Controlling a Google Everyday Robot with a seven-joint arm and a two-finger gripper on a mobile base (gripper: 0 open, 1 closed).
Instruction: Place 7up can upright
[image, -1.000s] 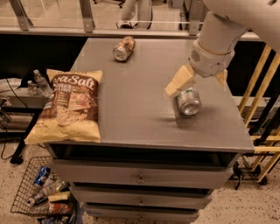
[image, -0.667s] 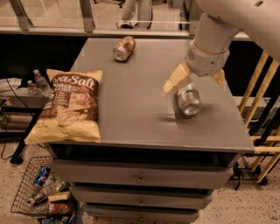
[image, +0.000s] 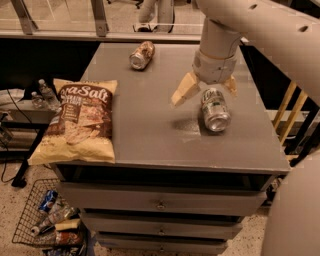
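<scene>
The 7up can, white and green with silver ends, lies on its side on the right half of the grey cabinet top, one end facing the front. My gripper hangs just above and behind the can. Its two cream fingers are spread apart, one finger to the can's left and the other at the can's far right. It holds nothing.
A brownish-tan can lies on its side at the back of the top. A large chip bag lies flat on the left, overhanging the front edge. A wire basket with bottles sits on the floor at the left.
The arm and gripper have shifted slightly left and back over the can. The can has stayed lying in the same spot.
</scene>
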